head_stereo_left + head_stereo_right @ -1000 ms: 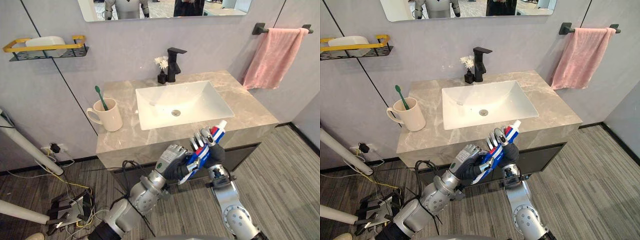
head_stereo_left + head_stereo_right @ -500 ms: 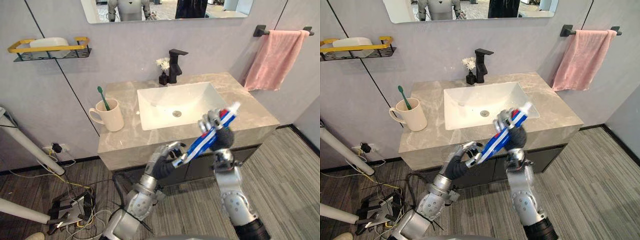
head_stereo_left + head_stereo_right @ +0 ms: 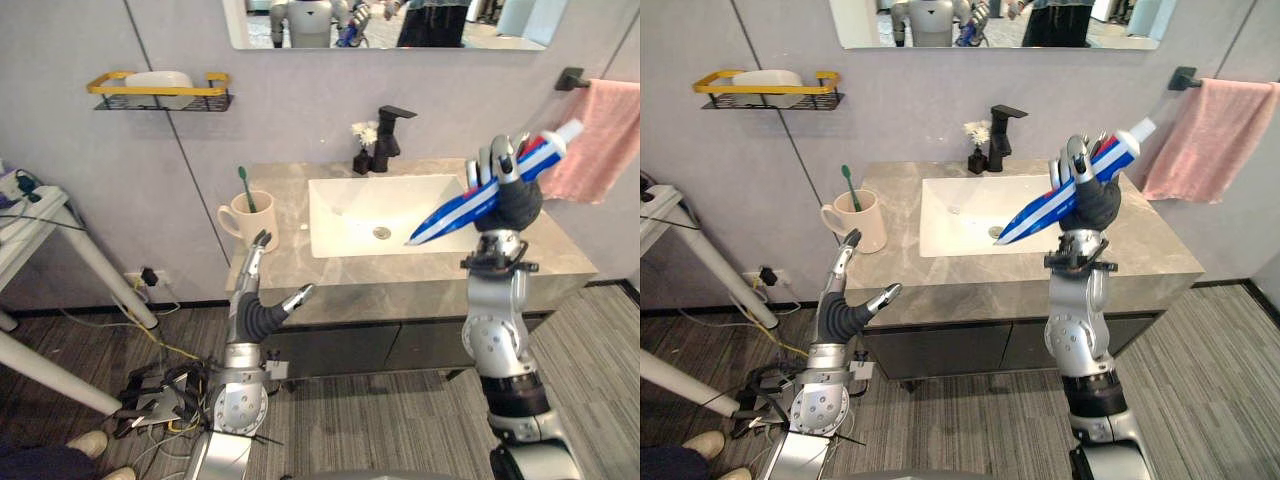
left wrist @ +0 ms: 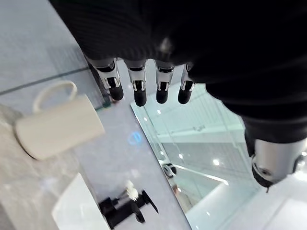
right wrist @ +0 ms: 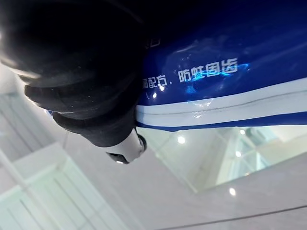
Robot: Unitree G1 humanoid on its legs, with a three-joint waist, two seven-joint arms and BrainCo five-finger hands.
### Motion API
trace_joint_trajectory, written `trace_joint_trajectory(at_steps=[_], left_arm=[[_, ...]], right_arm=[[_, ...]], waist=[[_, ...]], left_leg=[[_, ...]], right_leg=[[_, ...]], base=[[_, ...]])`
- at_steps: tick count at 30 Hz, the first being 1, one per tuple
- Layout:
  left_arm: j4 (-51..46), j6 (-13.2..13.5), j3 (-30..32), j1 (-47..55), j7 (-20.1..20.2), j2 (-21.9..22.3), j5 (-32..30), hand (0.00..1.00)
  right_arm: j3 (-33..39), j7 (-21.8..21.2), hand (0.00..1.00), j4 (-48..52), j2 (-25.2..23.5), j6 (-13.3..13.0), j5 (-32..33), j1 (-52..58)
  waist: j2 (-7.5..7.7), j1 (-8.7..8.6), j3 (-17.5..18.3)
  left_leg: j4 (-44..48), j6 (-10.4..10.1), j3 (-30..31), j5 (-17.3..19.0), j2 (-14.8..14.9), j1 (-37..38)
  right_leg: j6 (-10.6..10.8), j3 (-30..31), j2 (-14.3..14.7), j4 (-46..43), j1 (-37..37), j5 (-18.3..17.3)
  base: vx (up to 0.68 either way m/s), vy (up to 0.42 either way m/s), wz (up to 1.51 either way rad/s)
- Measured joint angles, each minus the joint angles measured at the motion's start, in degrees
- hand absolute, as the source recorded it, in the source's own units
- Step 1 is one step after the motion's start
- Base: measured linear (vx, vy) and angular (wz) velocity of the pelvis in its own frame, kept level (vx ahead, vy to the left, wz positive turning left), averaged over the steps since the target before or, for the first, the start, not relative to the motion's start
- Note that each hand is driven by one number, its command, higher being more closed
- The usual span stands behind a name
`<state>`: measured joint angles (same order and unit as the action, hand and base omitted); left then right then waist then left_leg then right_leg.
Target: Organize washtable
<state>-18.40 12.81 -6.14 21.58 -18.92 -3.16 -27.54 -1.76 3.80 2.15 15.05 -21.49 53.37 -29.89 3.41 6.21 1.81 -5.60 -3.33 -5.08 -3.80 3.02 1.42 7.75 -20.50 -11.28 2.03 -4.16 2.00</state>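
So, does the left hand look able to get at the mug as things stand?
Probably yes. The left hand, open with straight fingers, is just in front of the counter and close to the mug, with nothing standing between them. It would only have to rise over the counter's edge.

Right hand (image 3: 516, 204) has raised the toothpaste tube (image 3: 466, 207) from below the table's (image 3: 560, 262) front edge to above it. Left hand (image 3: 251, 314) has released the tube and moved nearer the mug (image 3: 246, 216), fingers straightened.

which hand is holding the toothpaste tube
The right hand, its fingers curled round the raised blue toothpaste tube; the left hand is open, holding nothing.
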Motion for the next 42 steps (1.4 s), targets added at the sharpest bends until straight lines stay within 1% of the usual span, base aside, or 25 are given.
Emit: trace_joint_trajectory(at_steps=[1,2,3,5,6,10,11,12,14,15,16,18,20,21,22,24,25,26,27,28,31,33,35,38,42], left_arm=[[0.2,0.0,0.1,0.5,0.0,0.2,0.1,0.00],[1.7,0.1,0.5,1.6,-0.1,0.2,0.5,0.00],[2.7,0.2,1.0,2.0,-0.1,0.2,0.6,0.00],[7.3,0.2,2.0,2.6,0.0,0.3,1.1,0.00],[10.4,0.2,2.4,2.6,0.1,0.2,1.2,0.00],[19.9,0.2,2.8,2.5,1.2,-1.2,2.1,0.00],[23.9,0.2,2.1,2.2,1.7,-2.3,2.1,0.00],[27.2,0.0,1.5,1.8,2.7,-3.2,2.1,0.00],[30.0,-0.1,1.2,1.6,3.9,-4.4,2.1,0.00],[31.7,-0.2,1.0,1.6,4.5,-5.0,2.1,0.00],[33.6,-0.3,0.6,1.3,5.3,-5.6,2.0,0.00],[34.6,-0.5,0.0,0.9,6.0,-6.2,2.0,0.00],[35.3,-0.7,0.0,0.9,6.5,-7.0,2.1,0.00],[35.5,-0.7,0.0,0.3,6.7,-7.6,2.1,0.00],[36.1,-0.8,0.0,-0.4,6.9,-7.9,2.1,0.00],[36.6,-0.9,0.1,-1.7,7.6,-8.7,2.1,0.00],[37.6,-1.0,0.1,-2.5,7.6,-9.4,2.1,0.00],[38.3,-1.0,0.1,-2.9,7.6,-9.7,2.1,0.00],[38.9,-1.2,0.3,-3.5,7.6,-10.1,2.1,0.00],[39.3,-1.2,0.3,-3.7,7.6,-10.3,2.1,0.00],[41.0,-1.3,1.5,-4.8,7.6,-10.8,2.2,0.00],[41.8,-1.4,2.1,-4.9,7.7,-11.8,2.3,0.00],[42.7,-1.3,2.6,-5.3,7.7,-12.0,3.4,0.00],[43.8,-1.3,2.9,-6.1,7.6,-12.0,4.0,0.00],[48.5,-1.8,4.8,-7.0,7.6,-12.5,5.7,0.00]], right_arm=[[0.2,0.1,1.00,-0.9,0.7,-0.2,0.0,-1.3],[0.7,0.9,1.00,-3.6,2.5,-0.5,-0.1,-4.8],[0.8,1.3,1.00,-4.6,3.0,-0.5,-0.1,-6.2],[0.9,2.3,1.00,-8.7,5.0,-0.5,-0.9,-10.6],[0.9,2.7,1.00,-11.0,6.2,-0.5,-1.3,-12.9],[-0.2,4.3,1.00,-17.4,10.0,-0.5,-1.6,-19.1],[-1.2,4.9,1.00,-19.3,11.3,-0.4,-2.0,-21.1],[-1.4,5.0,1.00,-20.4,12.0,-0.4,-2.3,-22.7],[-1.6,5.1,1.00,-21.8,12.6,-0.2,-2.4,-24.4],[-1.6,5.5,1.00,-22.7,12.7,-0.1,-2.5,-25.4],[-1.8,6.2,1.00,-23.9,12.7,0.1,-2.8,-26.5],[-1.9,6.2,1.00,-24.1,12.7,0.5,-3.0,-26.9],[-3.8,6.3,1.00,-24.4,12.7,0.7,-4.0,-27.3],[-4.4,6.3,1.00,-24.8,12.7,0.9,-4.6,-27.3],[-4.8,6.3,1.00,-25.3,12.7,0.9,-4.6,-27.5],[-5.0,7.2,1.00,-26.0,12.4,1.7,-4.8,-29.2],[-5.0,7.6,1.00,-26.0,12.4,1.7,-5.0,-29.5],[-5.0,7.8,1.00,-26.0,12.4,1.7,-5.0,-29.5],[-5.0,8.3,1.00,-26.0,12.4,1.7,-5.0,-29.8],[-5.0,8.6,1.00,-26.0,12.4,1.7,-5.0,-30.0],[-4.9,8.8,1.00,-26.0,12.4,1.7,-5.1,-30.5],[-4.9,8.8,1.00,-26.0,12.2,1.7,-5.1,-30.6],[-4.7,8.9,1.00,-26.0,12.2,1.7,-5.1,-30.6],[-2.8,9.8,1.00,-26.0,12.2,1.7,-5.2,-31.3],[-0.8,11.5,1.00,-26.0,12.4,1.5,-5.2,-34.0]], waist=[[0.24,0.49,-0.2],[0.74,1.50,-0.5],[0.90,1.88,-0.6],[1.48,3.00,-0.9],[1.88,4.12,-1.1],[3.17,4.86,-2.0],[3.87,5.60,-2.4],[4.47,5.65,-2.8],[5.32,5.80,-3.4],[5.98,6.10,-3.9],[6.59,7.17,-4.5],[7.02,7.40,-4.8],[7.74,7.76,-5.9],[8.12,8.60,-6.5],[8.44,8.90,-6.6],[8.96,9.24,-8.1],[9.33,9.93,-8.6],[9.56,10.21,-8.7],[9.93,10.32,-9.5],[10.01,10.36,-9.8],[11.00,10.43,-11.0],[12.06,10.70,-12.2],[12.48,11.14,-13.0],[12.52,11.92,-13.9],[13.20,11.87,-15.8]], left_leg=[[-0.1,-0.1,0.4,-0.1,0.0,-0.3],[-0.1,0.0,1.4,-0.4,0.0,-1.0],[-0.2,0.0,1.9,-0.6,-0.1,-1.3],[-0.2,0.0,3.4,-1.0,-0.2,-2.1],[-0.2,-0.1,4.0,-1.2,-0.2,-2.5],[0.1,-0.2,6.9,-2.1,-0.3,-4.1],[0.1,-0.2,7.5,-2.4,-0.2,-4.5],[0.1,-0.4,8.6,-2.7,-0.1,-5.1],[0.2,-0.6,9.2,-3.0,0.1,-5.6],[0.1,-0.8,9.6,-3.1,0.3,-5.9],[0.1,-0.9,9.6,-3.2,0.6,-6.2],[0.1,-1.1,9.7,-3.3,0.9,-6.7],[0.1,-1.4,9.8,-3.6,1.3,-6.9],[0.1,-1.6,9.8,-3.6,1.8,-7.1],[0.1,-1.7,9.8,-3.7,2.0,-7.4],[0.2,-2.1,10.0,-4.0,2.6,-8.1],[0.2,-2.2,10.2,-4.1,2.9,-8.6],[0.2,-2.3,10.4,-4.2,3.0,-8.9],[0.2,-2.5,10.6,-4.4,3.2,-9.1],[0.2,-2.5,10.9,-4.4,3.3,-9.2],[0.2,-2.8,11.5,-4.6,3.5,-10.8],[0.2,-3.0,12.0,-4.8,3.8,-11.5],[0.2,-3.1,12.3,-4.8,3.9,-11.8],[0.2,-3.1,12.9,-4.9,3.9,-12.9],[0.2,-3.2,13.3,-5.0,3.9,-13.6]], right_leg=[[0.0,-0.3,0.0,0.0,0.1,0.0],[0.0,-1.5,0.1,0.0,0.1,0.0],[0.0,-1.8,0.1,0.0,0.1,0.0],[0.1,-3.2,0.1,0.0,0.0,-0.1],[0.1,-4.0,0.1,0.0,-0.1,-0.1],[0.2,-6.6,0.2,0.0,-0.2,-0.2],[0.2,-7.1,0.4,0.1,-0.2,-0.2],[0.1,-8.0,0.7,0.1,-0.2,-0.2],[-0.1,-8.6,1.0,0.1,-0.2,-0.3],[-0.2,-8.9,1.2,0.1,-0.1,-0.4],[-0.4,-9.1,1.5,0.1,0.1,-0.5],[-0.4,-9.1,1.7,0.1,0.5,-0.5],[-0.7,-9.4,2.2,0.1,0.6,-0.6],[-0.8,-9.4,2.6,0.1,0.8,-0.6],[-1.0,-9.3,2.9,0.1,1.2,-0.6],[-1.4,-9.5,3.5,0.1,1.7,-0.6],[-1.4,-9.4,3.6,0.2,2.2,-0.6],[-1.4,-9.4,3.8,0.2,2.5,-0.6],[-1.5,-9.6,4.3,0.3,2.6,-0.6],[-1.5,-9.8,4.3,0.3,2.6,-0.6],[-1.5,-10.7,4.7,0.8,3.3,-0.6],[-1.5,-11.0,5.2,1.2,3.7,-0.6],[-1.5,-11.1,5.2,1.3,3.7,-0.6],[-1.5,-11.7,5.3,1.5,4.5,-0.6],[-1.4,-12.5,5.4,1.5,4.7,-0.6]], base=[[-0.04,-0.022,0.42],[-0.03,-0.017,0.33],[-0.02,-0.012,0.40],[-0.01,-0.008,0.37],[-0.02,-0.008,0.30],[-0.02,-0.013,0.40],[-0.02,-0.023,0.30],[-0.03,-0.027,0.32],[-0.04,-0.033,0.24],[-0.06,-0.037,0.14],[-0.07,-0.036,0.07],[-0.05,-0.029,0.04],[-0.04,-0.031,0.05],[-0.04,-0.040,-0.03],[-0.04,-0.046,-0.02],[-0.03,-0.040,0.00],[-0.02,-0.038,-0.03],[0.00,-0.051,0.00],[0.00,-0.056,0.04],[0.01,-0.049,0.13],[0.01,-0.025,0.13],[0.03,-0.037,0.09],[0.03,-0.010,0.06],[0.01,-0.009,0.09],[0.01,0.014,0.08]])
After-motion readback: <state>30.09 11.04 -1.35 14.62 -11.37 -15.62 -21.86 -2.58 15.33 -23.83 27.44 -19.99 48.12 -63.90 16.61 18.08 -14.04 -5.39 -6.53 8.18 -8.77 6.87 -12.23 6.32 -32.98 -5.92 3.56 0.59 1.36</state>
